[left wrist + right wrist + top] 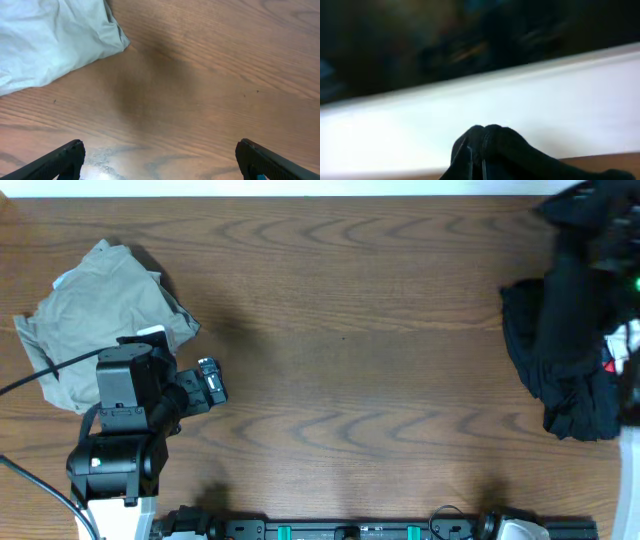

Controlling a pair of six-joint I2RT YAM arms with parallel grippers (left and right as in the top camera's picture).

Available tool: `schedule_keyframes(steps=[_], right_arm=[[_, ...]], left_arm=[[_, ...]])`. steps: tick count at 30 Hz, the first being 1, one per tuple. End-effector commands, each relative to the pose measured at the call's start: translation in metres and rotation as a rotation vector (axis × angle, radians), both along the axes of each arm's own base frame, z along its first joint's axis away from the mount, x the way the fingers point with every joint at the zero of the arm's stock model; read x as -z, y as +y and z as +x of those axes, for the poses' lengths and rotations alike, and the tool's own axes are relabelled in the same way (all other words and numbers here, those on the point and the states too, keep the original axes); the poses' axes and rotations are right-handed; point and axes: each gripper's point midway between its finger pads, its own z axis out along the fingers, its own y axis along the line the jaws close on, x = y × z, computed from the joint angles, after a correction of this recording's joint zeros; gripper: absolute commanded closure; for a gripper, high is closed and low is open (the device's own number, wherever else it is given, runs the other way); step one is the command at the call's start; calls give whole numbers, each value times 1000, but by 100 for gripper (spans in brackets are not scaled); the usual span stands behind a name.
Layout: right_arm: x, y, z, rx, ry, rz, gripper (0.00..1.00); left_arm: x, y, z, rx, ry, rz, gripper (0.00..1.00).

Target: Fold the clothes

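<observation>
Brown wood-grain table (380,330): crumpled khaki-grey cloth garment (95,310) sits far left, with the left gripper (160,152) spread wide and empty just beside it. Right gripper (476,159) pinches the limp black fabric garment (575,385) at the right edge.

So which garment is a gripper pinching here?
The black garment at the right edge: the right gripper is shut on a fold. The khaki garment lies loose beside the open left gripper.
</observation>
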Motion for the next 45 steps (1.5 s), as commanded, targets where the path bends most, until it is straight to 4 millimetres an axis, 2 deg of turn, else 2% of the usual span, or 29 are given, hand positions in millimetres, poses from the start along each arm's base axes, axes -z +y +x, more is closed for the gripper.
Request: schedule_keyframes(steps=[1, 7, 8, 9, 11, 12, 13, 15, 19, 22, 23, 25, 28, 32, 36, 38, 45], right_arm=[[25, 100, 1, -521, 73, 35, 99], [101, 226, 9, -886, 240, 20, 99], [113, 245, 8, -927, 252, -2, 95], [124, 259, 9, -942, 270, -16, 78], [139, 271, 14, -923, 298, -33, 64], [143, 271, 19, -894, 308, -40, 49], [146, 267, 25, -851, 316, -46, 30], [148, 251, 35, -758, 335, -54, 1], [159, 197, 47, -535, 428, -74, 1], [182, 147, 42, -370, 554, -118, 1], [195, 123, 37, -289, 624, -138, 1], [216, 89, 27, -168, 744, -160, 1], [247, 52, 4, -52, 918, -179, 1], [269, 36, -15, -20, 1035, -184, 1], [286, 35, -24, -38, 1082, -210, 1], [294, 35, -28, -41, 1106, -212, 1], [313, 36, -44, -56, 1179, -208, 1]], left_arm=[[-5, -1, 3, -5, -8, -17, 2], [-5, -1, 3, -5, -5, -17, 2], [-5, -1, 3, -5, -5, -17, 2], [-5, -1, 3, -5, -5, -17, 2], [-5, -1, 3, -5, -5, -17, 2], [-5, -1, 3, -5, -5, -17, 2], [-5, -1, 3, -5, -5, -17, 2], [-5, -1, 3, -5, -5, -17, 2], [-4, -1, 3, -5, -4, -17, 2], [-5, -2, 6, -2, -11, -19, 2], [-6, -2, 8, -2, -16, -20, 2], [-9, -6, 12, 17, -35, -40, 2], [-19, -24, 25, 94, -92, -116, 2], [-26, -43, 46, 172, -136, -199, 2], [2, -54, 63, 159, -39, -257, 2], [20, -67, 75, 193, 5, -260, 2], [44, -108, 136, 301, -82, -256, 1]])
